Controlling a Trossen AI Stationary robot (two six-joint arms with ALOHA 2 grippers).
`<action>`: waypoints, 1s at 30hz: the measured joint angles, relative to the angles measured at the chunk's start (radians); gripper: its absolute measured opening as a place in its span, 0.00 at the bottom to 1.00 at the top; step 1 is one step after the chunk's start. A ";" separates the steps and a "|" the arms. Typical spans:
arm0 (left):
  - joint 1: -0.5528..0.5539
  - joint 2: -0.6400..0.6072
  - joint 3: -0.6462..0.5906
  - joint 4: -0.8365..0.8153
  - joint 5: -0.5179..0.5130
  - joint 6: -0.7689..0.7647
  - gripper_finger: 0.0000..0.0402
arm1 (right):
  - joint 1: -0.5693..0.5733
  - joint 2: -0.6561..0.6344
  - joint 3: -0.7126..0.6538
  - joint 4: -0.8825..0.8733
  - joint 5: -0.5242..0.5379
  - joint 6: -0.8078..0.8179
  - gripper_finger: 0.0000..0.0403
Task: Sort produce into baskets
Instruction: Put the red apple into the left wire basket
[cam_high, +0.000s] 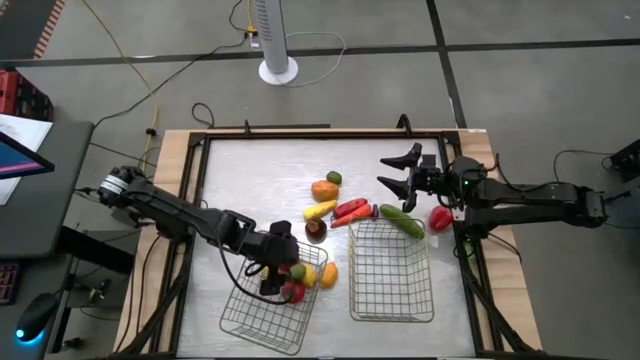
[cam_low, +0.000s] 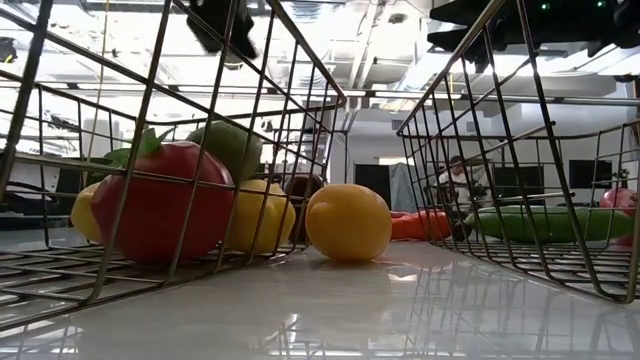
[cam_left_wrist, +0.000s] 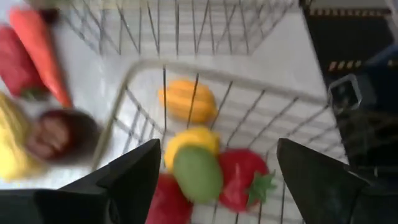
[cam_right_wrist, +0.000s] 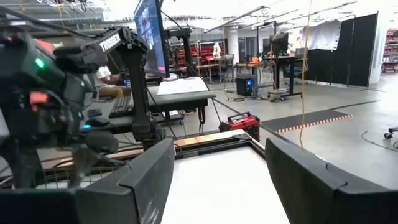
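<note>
The left gripper (cam_high: 283, 262) hung over the upper right corner of the left basket (cam_high: 262, 322), low and left of centre in the high view, its two dark fingers (cam_left_wrist: 124, 183) spread wide with nothing between them. Directly under the gap, in the left wrist view, lay a green round piece (cam_left_wrist: 197, 173) on top of a yellow piece (cam_left_wrist: 193, 139), with a red strawberry-like piece (cam_left_wrist: 244, 179) beside it and another red piece (cam_left_wrist: 166, 200) at the bottom edge, all inside the basket. A yellow-orange ridged piece (cam_left_wrist: 186, 101) lay just outside the basket's wire wall, between the two baskets. In the low view the red piece (cam_low: 160, 205), green piece (cam_low: 228, 148) and yellow piece (cam_low: 258, 215) sat behind the mesh at the left, and the ridged yellow one (cam_low: 347, 222) rested on the bare table near centre.

Further out, above the baskets in the high view, a maroon piece (cam_high: 315, 228), a yellow long piece (cam_high: 320, 210), two red chilies (cam_high: 350, 211), an orange piece (cam_high: 324, 190) and a small green piece (cam_high: 334, 178) were clustered on the table (cam_high: 250, 170). The right basket (cam_high: 391, 272) stood at lower centre, apparently empty, with the long green cucumber (cam_high: 401, 220) touching its upper right corner and a red piece (cam_high: 440, 217) just right of that.

The right gripper (cam_high: 398, 171) hovered at upper right, jaws spread and empty.
</note>
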 joint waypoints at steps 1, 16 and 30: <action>-0.003 0.000 0.015 0.001 -0.022 0.005 0.76 | 0.000 0.000 0.000 0.000 0.000 0.000 0.70; 0.233 0.001 0.062 -0.095 -0.055 -0.009 0.65 | 0.002 0.000 0.000 0.013 0.000 0.011 0.70; 0.372 0.270 0.232 -0.260 0.030 0.064 0.64 | -0.008 0.000 0.000 0.007 0.000 -0.008 0.70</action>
